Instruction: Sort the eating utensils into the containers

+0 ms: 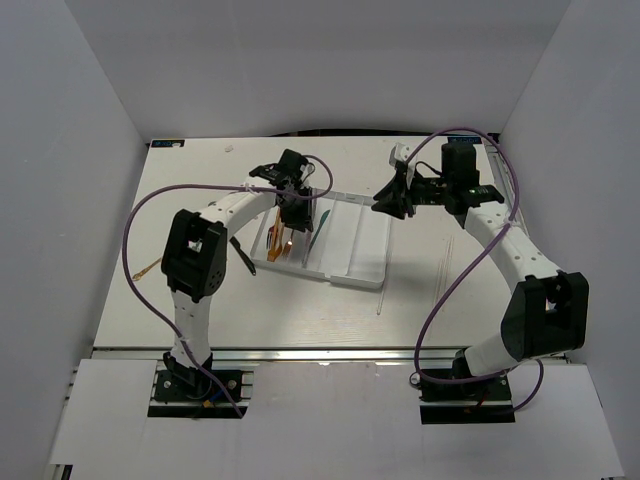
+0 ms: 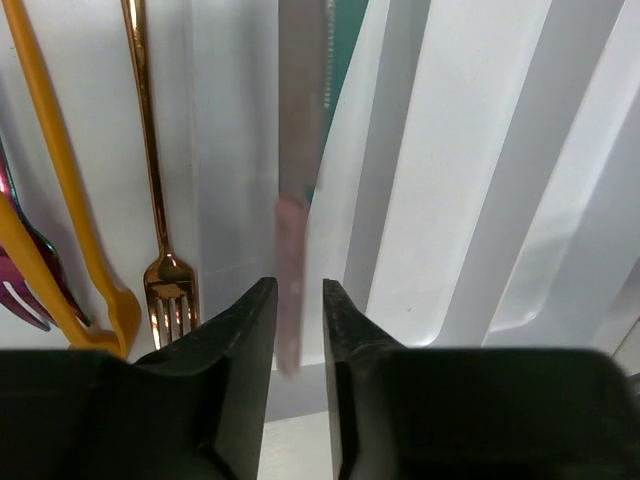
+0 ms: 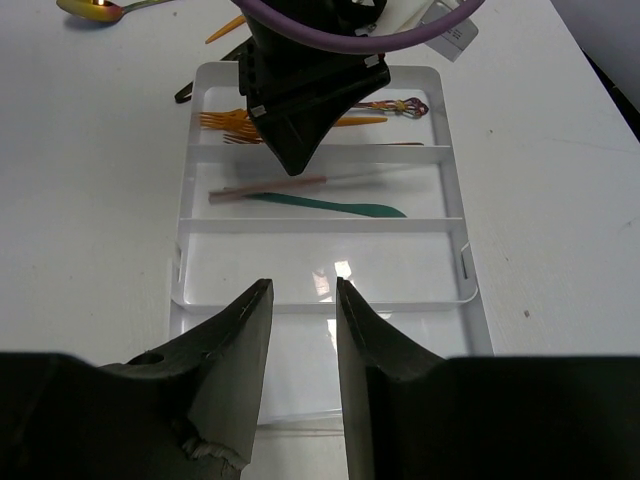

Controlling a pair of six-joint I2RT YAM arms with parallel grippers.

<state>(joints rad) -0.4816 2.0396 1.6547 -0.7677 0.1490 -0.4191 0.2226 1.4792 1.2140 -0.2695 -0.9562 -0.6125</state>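
Note:
The white tray lies mid-table with four long compartments. My left gripper hangs over its second compartment. Its jaws stand a little apart around the handle end of a pink-handled silver knife, with a gap on one side. In the right wrist view this knife lies along the compartment beside a teal knife. Orange-gold forks and an iridescent utensil lie in the first compartment. My right gripper is open and empty, high over the tray's last compartments.
On the table left of the tray lie a black knife and an orange utensil. A gold spoon lies left of the tray. Thin pale chopsticks lie right of the tray. White walls enclose the table.

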